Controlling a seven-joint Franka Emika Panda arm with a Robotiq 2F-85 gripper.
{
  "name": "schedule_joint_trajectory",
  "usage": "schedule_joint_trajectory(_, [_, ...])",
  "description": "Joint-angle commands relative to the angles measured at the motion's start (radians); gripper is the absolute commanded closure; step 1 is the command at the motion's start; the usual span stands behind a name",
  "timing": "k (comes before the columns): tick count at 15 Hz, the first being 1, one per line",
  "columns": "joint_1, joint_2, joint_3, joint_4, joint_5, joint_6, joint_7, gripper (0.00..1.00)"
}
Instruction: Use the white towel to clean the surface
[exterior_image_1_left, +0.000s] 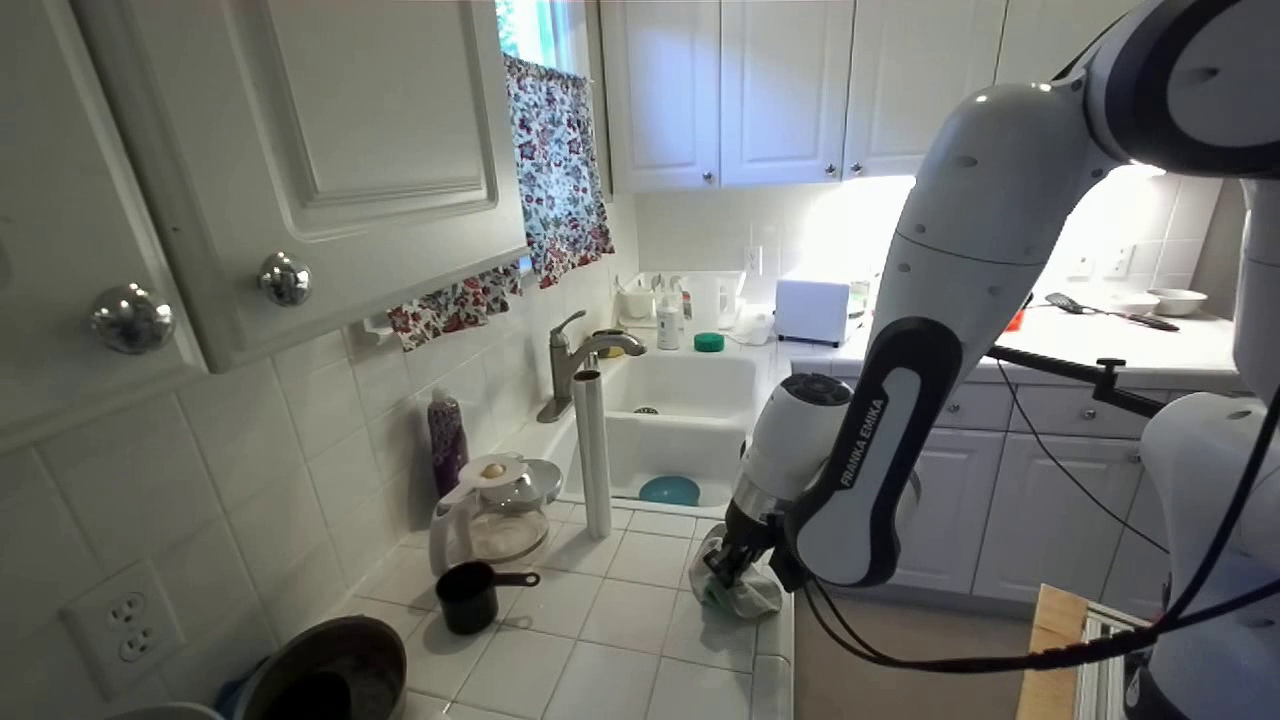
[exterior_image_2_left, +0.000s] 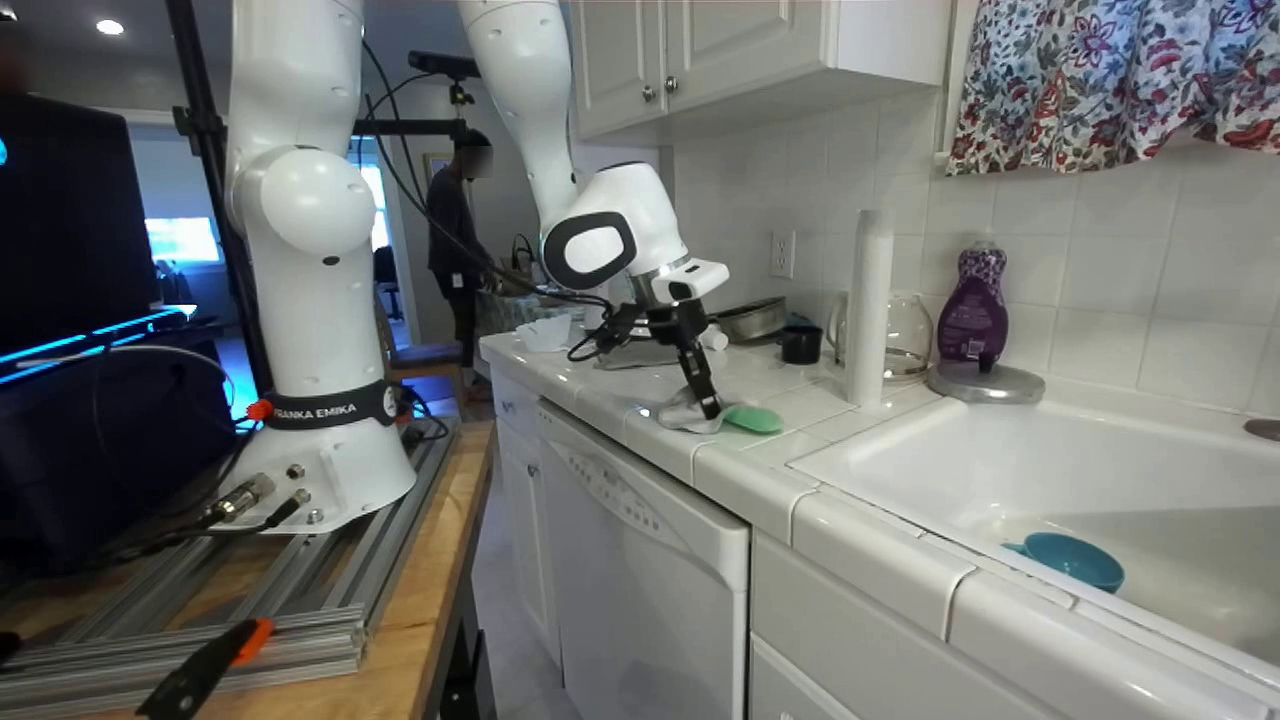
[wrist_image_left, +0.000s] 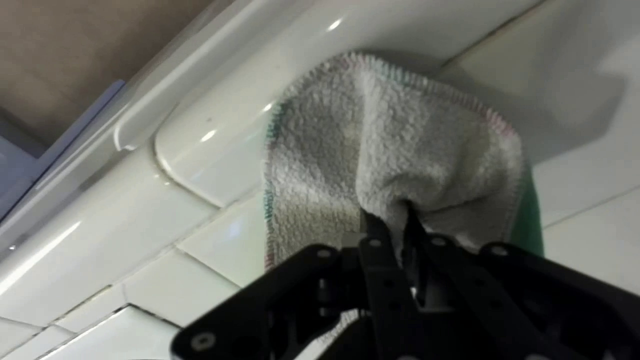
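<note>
Gripper (wrist_image_left: 395, 227) jaws clamped on a bunched fold of the white towel (wrist_image_left: 372, 150), rest spread beneath and ahead of them on the tiled counter (exterior_image_1_left: 622, 622), so wiping probably just needs sideways travel.

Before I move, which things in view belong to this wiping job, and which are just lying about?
Part of the job:
towel, pinched in the gripper
counter under the towel
maybe the green piece at the towel's edge; can't tell whether it is separate

Just lying about:
coffee pot
black cup
white tube
purple bottle
pan
blue cup
</note>
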Motion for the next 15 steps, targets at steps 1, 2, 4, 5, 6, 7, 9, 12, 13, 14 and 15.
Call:
schedule_joint_trajectory(1, [-0.003,0.041,-0.081,0.033,0.028,-0.015,0.015,0.97])
schedule_joint_trajectory(2, [-0.015,0.043,-0.097,0.042,0.028,-0.026,0.017,0.97])
schedule_joint_trajectory(4, [-0.046,0.049,-0.121,0.072,0.023,-0.062,0.021,0.97])
schedule_joint_trajectory(5, [-0.06,0.052,-0.13,0.093,0.02,-0.085,0.021,0.97])
schedule_joint_trajectory(6, [-0.079,0.053,-0.128,0.121,0.016,-0.115,0.017,0.97])
schedule_joint_trajectory(7, [-0.101,0.059,-0.114,0.15,0.015,-0.14,0.015,0.97])
schedule_joint_trajectory(9, [-0.112,0.081,-0.088,0.218,0.018,-0.2,0.012,0.97])
schedule_joint_trajectory(12, [-0.095,0.121,-0.038,0.296,0.015,-0.265,0.01,0.97])
schedule_joint_trajectory(13, [-0.08,0.132,-0.018,0.305,0.01,-0.276,0.011,0.97])
schedule_joint_trajectory(14, [-0.071,0.141,0.004,0.308,0.009,-0.283,0.01,0.97])
schedule_joint_trajectory(15, [-0.062,0.148,0.033,0.304,0.009,-0.284,0.003,0.97])
